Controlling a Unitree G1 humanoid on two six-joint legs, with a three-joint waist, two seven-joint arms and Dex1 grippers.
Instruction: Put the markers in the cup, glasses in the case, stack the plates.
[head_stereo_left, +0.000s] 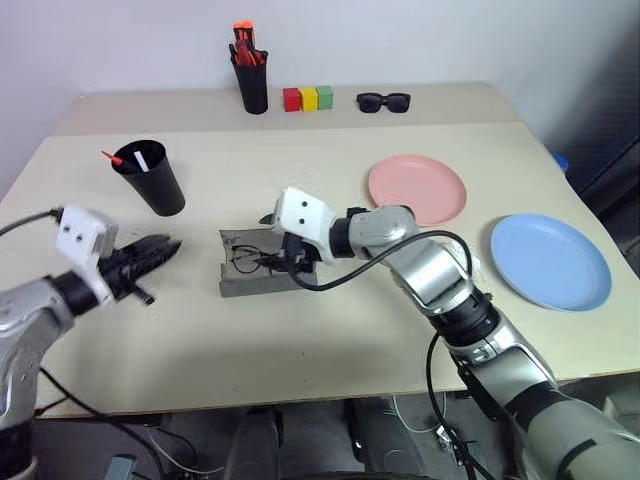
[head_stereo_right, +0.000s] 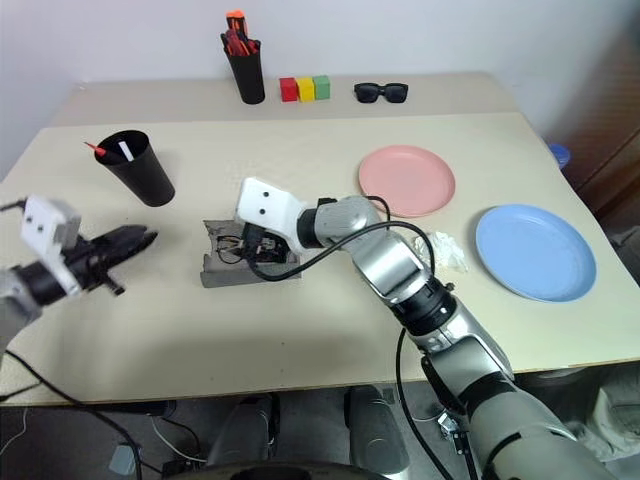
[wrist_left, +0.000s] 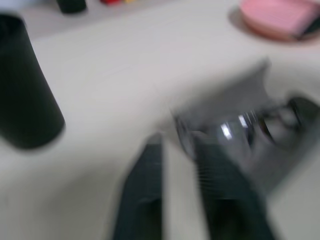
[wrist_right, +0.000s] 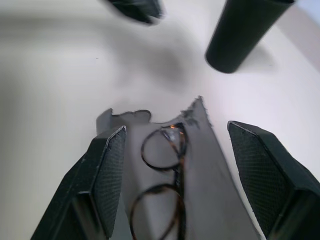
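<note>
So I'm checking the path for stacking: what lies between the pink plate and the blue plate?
A crumpled white tissue; in the right eye view it lies between the pink plate and the blue plate.

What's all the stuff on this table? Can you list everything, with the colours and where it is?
Cup: one, black, near left, holding two markers, one red, one white.
Case: one, grey, open, table centre.
Glasses: one pair, dark thin frame, lying in the case.
Plates: two, pink right of centre, blue at the right edge, apart.
Tissue: one, white, crumpled, between the plates.
Pen pot: one, black, orange-red pens, far side.
Blocks: three, red, yellow, green, in a row beside the pot.
Sunglasses: one pair, black, far side.
Left gripper: black, shut, left of the case.
Right gripper: black, open over the glasses.
</note>
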